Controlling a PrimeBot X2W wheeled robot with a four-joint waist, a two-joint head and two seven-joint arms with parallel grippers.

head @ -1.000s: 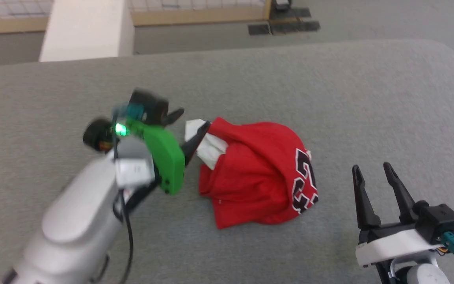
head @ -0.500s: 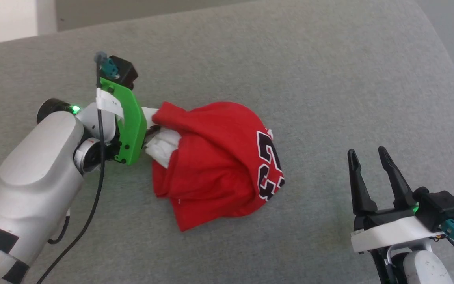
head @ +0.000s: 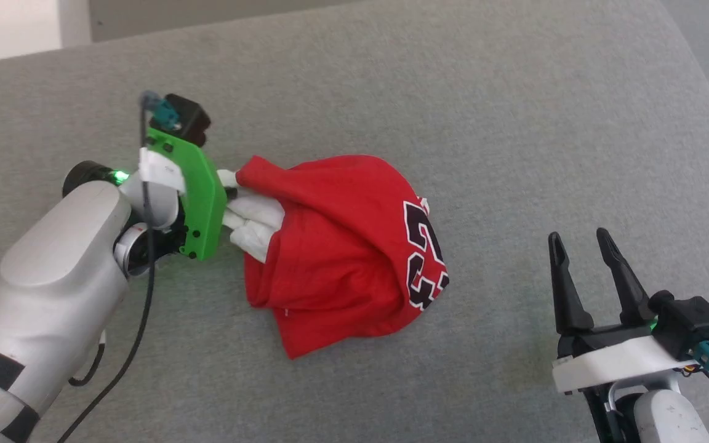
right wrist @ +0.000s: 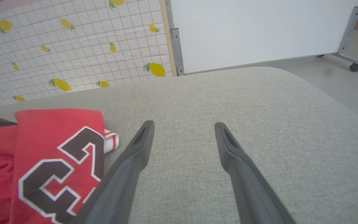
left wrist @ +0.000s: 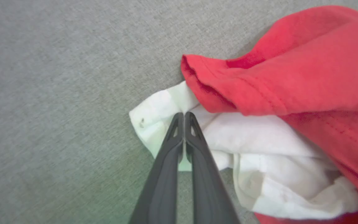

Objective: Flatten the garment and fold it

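Grey padded surface (head: 391, 74) is carrying the garment (head: 336, 246), bunched mid-scene | your left gripper (left wrist: 184, 115) is pinching its white sleeve (left wrist: 259, 149), jaws closed, at the heap's left end | your right gripper (head: 579, 235) is hovering wide open, empty, near right | heap is lying rightward of your pinch

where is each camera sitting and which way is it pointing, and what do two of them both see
Head view: on the head, looking forward and down at the crumpled shirt on the cushion; left arm and open right gripper show.
Left wrist view: on the left wrist, looking along the shut left gripper pinching the shirt's white sleeve.
Right wrist view: on the right wrist, looking across the cushion at a lemon-print wall; its open fingers show.
Shared: head and right wrist views both show the "23".
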